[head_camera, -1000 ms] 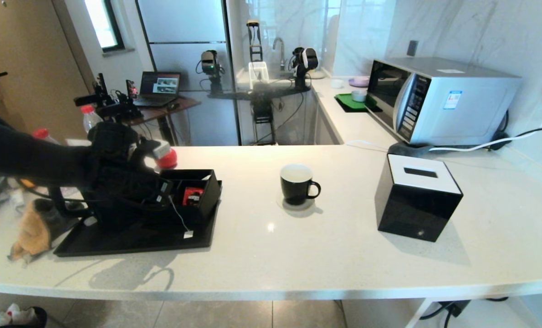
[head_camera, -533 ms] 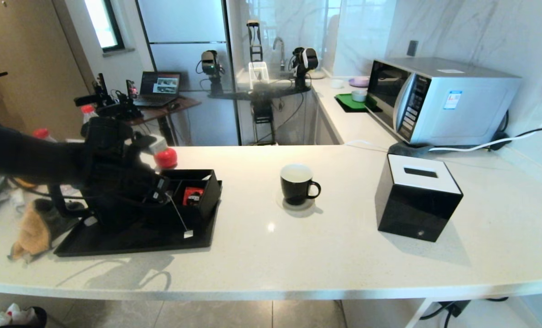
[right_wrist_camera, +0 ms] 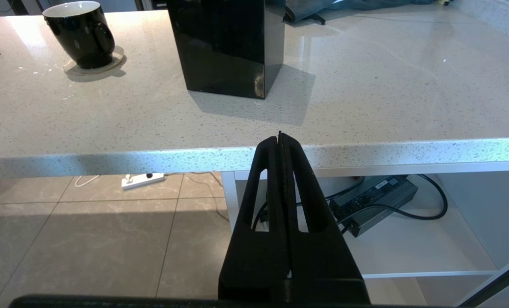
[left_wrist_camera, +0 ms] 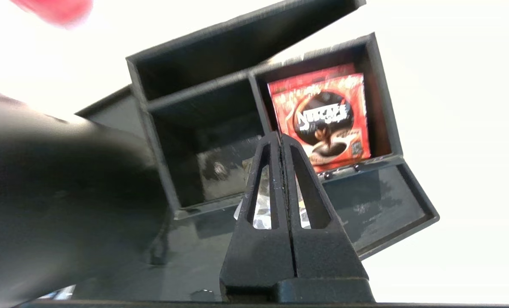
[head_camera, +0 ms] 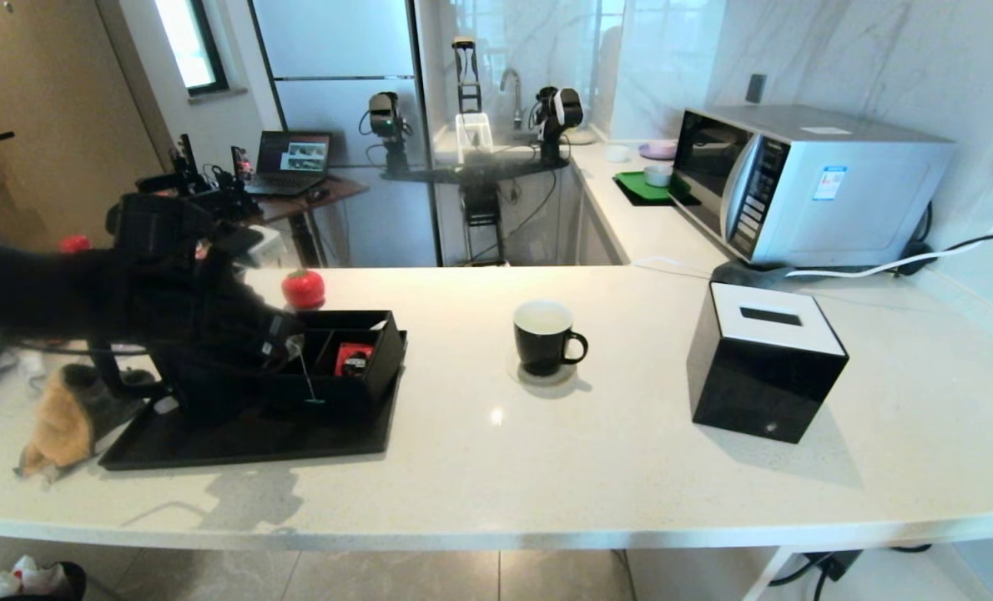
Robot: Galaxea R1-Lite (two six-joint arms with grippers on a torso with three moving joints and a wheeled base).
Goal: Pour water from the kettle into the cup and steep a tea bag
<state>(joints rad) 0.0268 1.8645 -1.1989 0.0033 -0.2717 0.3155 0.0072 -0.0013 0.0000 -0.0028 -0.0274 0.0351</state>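
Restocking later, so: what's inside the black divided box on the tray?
One compartment of the box holds a red Nescafe packet; the other two look empty, though the left gripper and kettle cover parts.

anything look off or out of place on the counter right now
Nothing spilled or damaged. The only untidy thing is a crumpled brown cloth lying off the black tray at the counter's left end. The cup stands upright, and the left gripper holds the tea bag above the tray.

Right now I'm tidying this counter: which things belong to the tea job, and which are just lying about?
Job: kettle, cup, tea bag pinched in the left gripper over the tray.
Lying about: tissue box, microwave, red packet, red-capped bottle, brown cloth. Right gripper parked shut below the counter edge.
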